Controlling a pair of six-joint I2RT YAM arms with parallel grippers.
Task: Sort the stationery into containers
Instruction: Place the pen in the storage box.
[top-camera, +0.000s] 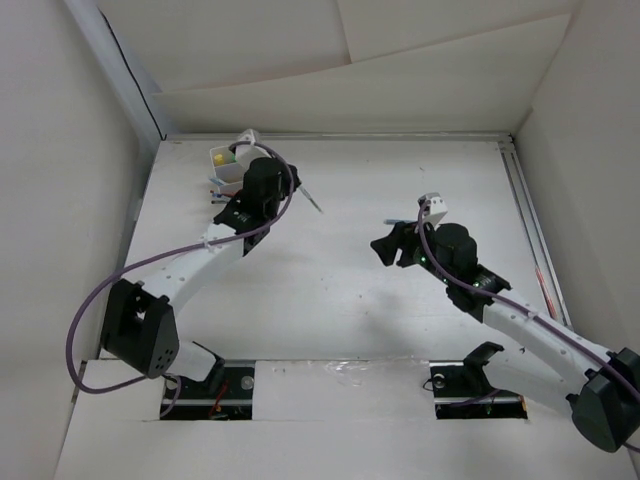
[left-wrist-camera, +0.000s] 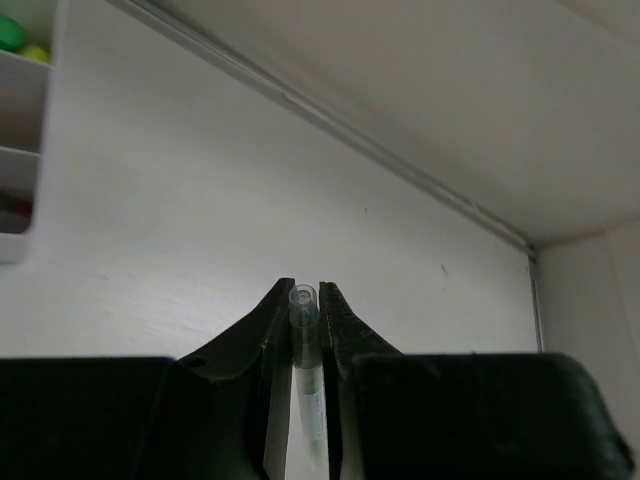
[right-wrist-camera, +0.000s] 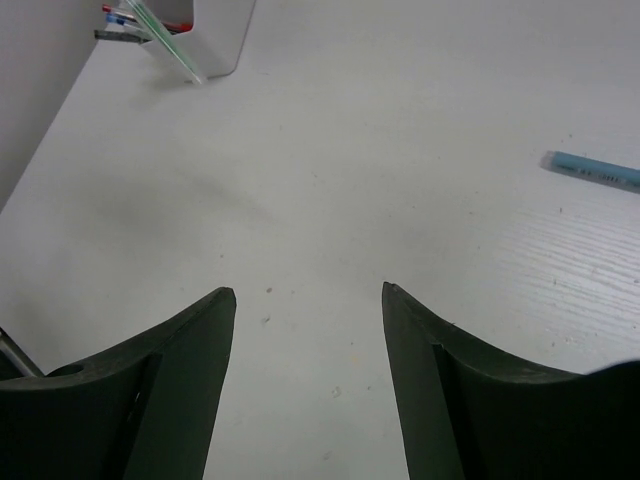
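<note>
Over by the far-left corner, left gripper (left-wrist-camera: 305, 291) is clamped on a clear greenish pen (left-wrist-camera: 303, 340), with the box (left-wrist-camera: 22, 100) just beside it. Looks like the delivery step: next, line up over a compartment and let go. Right gripper (right-wrist-camera: 308, 292) is spread wide and empty, and a teal-blue pen (right-wrist-camera: 595, 172) lies mid-worktop.

The white box (left-wrist-camera: 25, 110) held a green piece (left-wrist-camera: 8, 32) and a yellow piece (left-wrist-camera: 36, 52) in its end compartment. A clear-green pen (left-wrist-camera: 304, 335) sat clamped in the left gripper (left-wrist-camera: 303, 292) — a teal-blue pen (right-wrist-camera: 596, 172) lay flat, well apart.

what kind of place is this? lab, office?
Probably a lab robot test cell: white table boxed in by plain white panels, left arm and right arm bolted at its near edge, with a compartment box and a blue pen.
</note>
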